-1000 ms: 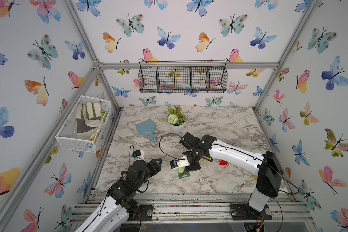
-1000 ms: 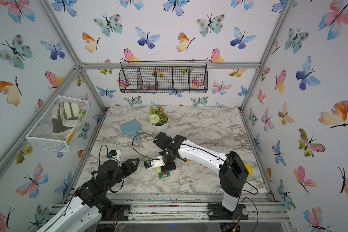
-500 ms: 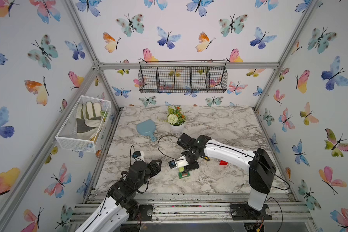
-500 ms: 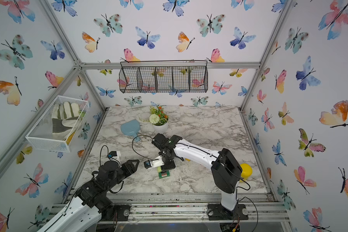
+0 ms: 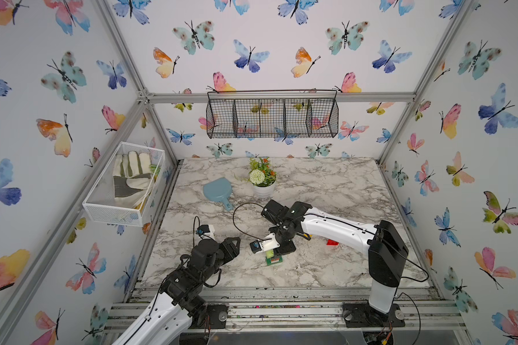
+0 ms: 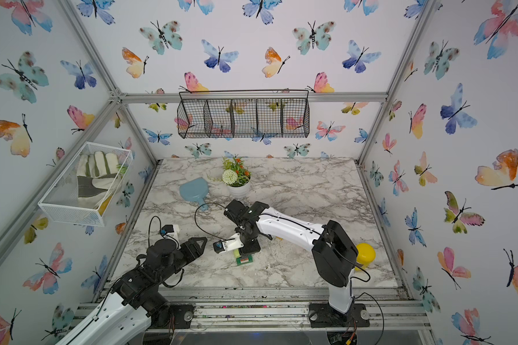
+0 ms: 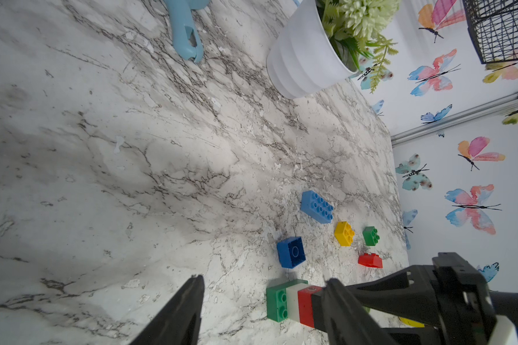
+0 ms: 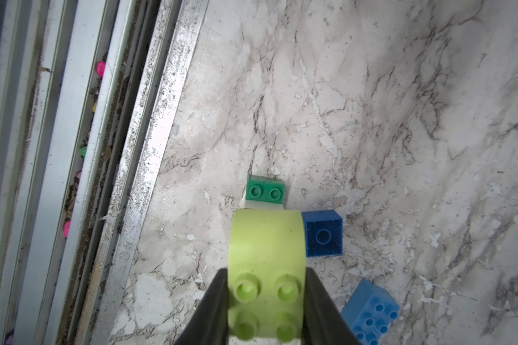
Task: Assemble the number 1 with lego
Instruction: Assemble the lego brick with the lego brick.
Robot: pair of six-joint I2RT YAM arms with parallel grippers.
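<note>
Lime brick (image 8: 266,239) in right gripper (image 8: 266,276)

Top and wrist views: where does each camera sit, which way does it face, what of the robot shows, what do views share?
Top views: high at the front, looking down and back over the table; left arm and right arm show.
Left wrist: on the left arm, facing the joined bricks; the open left gripper shows.
Right wrist: looking down past the right gripper, clamped on the lime brick.
Shared: both wrist views show the dark blue brick.
</note>
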